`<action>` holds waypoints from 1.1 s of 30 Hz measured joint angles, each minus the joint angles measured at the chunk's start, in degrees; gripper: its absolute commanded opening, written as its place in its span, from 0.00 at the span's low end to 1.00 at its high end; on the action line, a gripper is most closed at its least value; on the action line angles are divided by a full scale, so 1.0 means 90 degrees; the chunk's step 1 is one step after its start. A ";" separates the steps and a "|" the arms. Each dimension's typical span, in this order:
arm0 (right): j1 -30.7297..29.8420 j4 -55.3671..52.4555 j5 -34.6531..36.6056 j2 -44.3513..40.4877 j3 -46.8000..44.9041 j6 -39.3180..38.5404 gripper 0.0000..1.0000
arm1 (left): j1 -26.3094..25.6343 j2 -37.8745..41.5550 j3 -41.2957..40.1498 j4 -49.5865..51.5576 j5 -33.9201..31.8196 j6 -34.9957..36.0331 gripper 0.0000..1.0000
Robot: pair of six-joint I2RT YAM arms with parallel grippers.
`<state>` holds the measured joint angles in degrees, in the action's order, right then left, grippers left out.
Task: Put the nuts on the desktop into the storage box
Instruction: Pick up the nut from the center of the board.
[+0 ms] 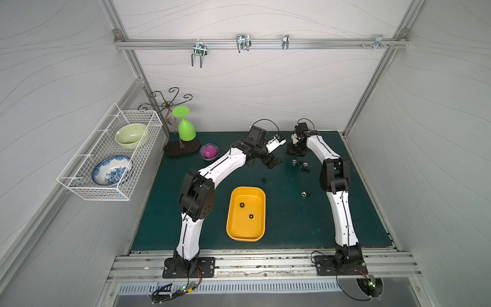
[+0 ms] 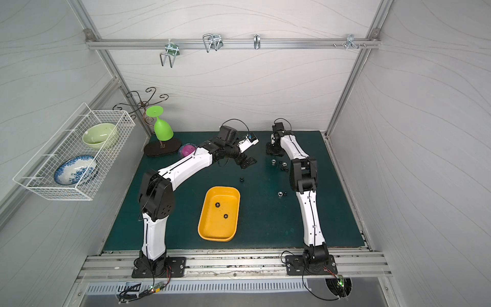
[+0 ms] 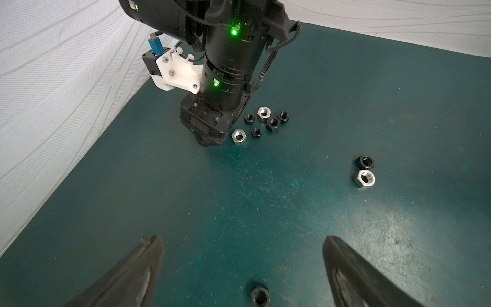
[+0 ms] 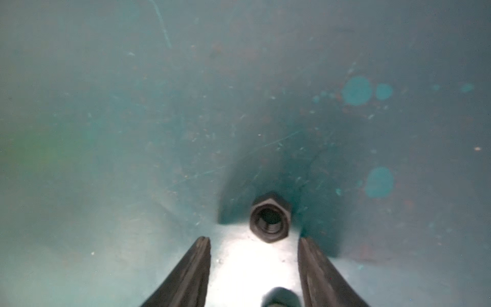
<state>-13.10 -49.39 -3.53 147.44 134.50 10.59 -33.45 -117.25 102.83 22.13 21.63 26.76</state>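
- the dark green desk point(image 1: 292, 226) has two robot arms on it, the left arm point(image 1: 225, 164) and the right arm point(image 1: 342, 212).
- the yellow storage box point(image 1: 230, 226) sits flat on the desk between the two arms, toward the front edge.
- two of the nuts point(image 1: 242, 205) lie inside the storage box, a little apart from each other, and both are black.
- a bunch of nuts point(image 1: 300, 164) lies on the desk near the back, just beside the tip of the right arm. the left wrist view shows six there point(image 3: 265, 122), two shiny and four black.
- a pair of nuts point(image 1: 305, 193), one shiny and one black, lies side by side close to the right arm.
- a lone nut point(image 1: 263, 180), black, lies on the desk between the storage box and the left arm's tip.
- the left jaws are spread wide and hold nothing. in the left wrist view the lone nut point(image 3: 259, 297) lies on the desk in the gap between the two fingers point(image 3: 132, 271), touching neither one.
- the right jaws point down at the desk. they are partly apart and hold nothing.
- a black nut point(image 4: 269, 218) lies flat just past the tips of the right jaws, in line with the gap. they do not touch it.
- a dark blurry thing point(image 4: 281, 296) sits low between the right jaws, and one cannot tell what it is.
- a white wire basket point(image 1: 79, 183) on the left wall holds a green bowl point(image 1: 130, 135) and a blue and white bowl point(image 1: 111, 170).
- a small bowl with a pink ball point(image 1: 209, 151) stands at the back of the desk.
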 measured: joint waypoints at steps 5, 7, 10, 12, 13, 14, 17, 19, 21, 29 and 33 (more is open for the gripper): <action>0.0000 -0.0291 0.0209 0.0333 0.0634 -0.0063 0.56 | 0.0002 0.0017 -0.0068 0.0002 0.0102 -0.0010 0.99; -0.0005 -0.0376 0.0272 0.0435 0.0818 -0.0090 0.56 | 0.0007 0.0019 -0.0112 0.0005 0.0163 -0.0019 0.99; -0.0024 -0.0459 0.0321 0.0508 0.0967 -0.0126 0.56 | 0.0022 0.0019 -0.0172 0.0007 0.0211 -0.0024 0.99; -0.0041 -0.0476 0.0345 0.0520 0.0993 -0.0134 0.56 | 0.0046 0.0019 -0.0194 0.0022 0.0238 -0.0029 0.99; -0.0049 -0.0478 0.0347 0.0520 0.1001 -0.0136 0.56 | 0.0049 0.0019 -0.0194 0.0032 0.0250 -0.0039 0.99; -0.0049 -0.0476 0.0345 0.0522 0.1003 -0.0138 0.56 | 0.0051 0.0019 -0.0194 0.0044 0.0267 -0.0041 0.99; -0.0051 -0.0476 0.0347 0.0537 0.1018 -0.0138 0.52 | 0.0053 0.0024 -0.0194 0.0044 0.0299 -0.0046 0.99; -0.0058 -0.0476 0.0352 0.0546 0.1030 -0.0136 0.51 | 0.0058 0.0024 -0.0194 0.0049 0.0318 -0.0046 0.99; -0.0070 -0.0476 0.0374 0.0563 0.1052 -0.0134 0.49 | 0.0068 0.0024 -0.0194 0.0049 0.0338 -0.0044 0.99; -0.0189 -0.0493 0.0695 0.0622 0.1129 -0.0131 0.42 | 0.0100 0.0051 -0.0216 0.0051 0.0391 -0.0044 0.99; -0.0265 -0.0498 0.0903 0.0656 0.1168 -0.0112 0.35 | 0.0129 0.0095 -0.0250 0.0056 0.0420 -0.0044 0.99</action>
<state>-15.49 -53.87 4.60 153.34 145.01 9.58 -32.29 -116.40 100.57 22.63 25.41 26.37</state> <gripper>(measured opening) 0.366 0.986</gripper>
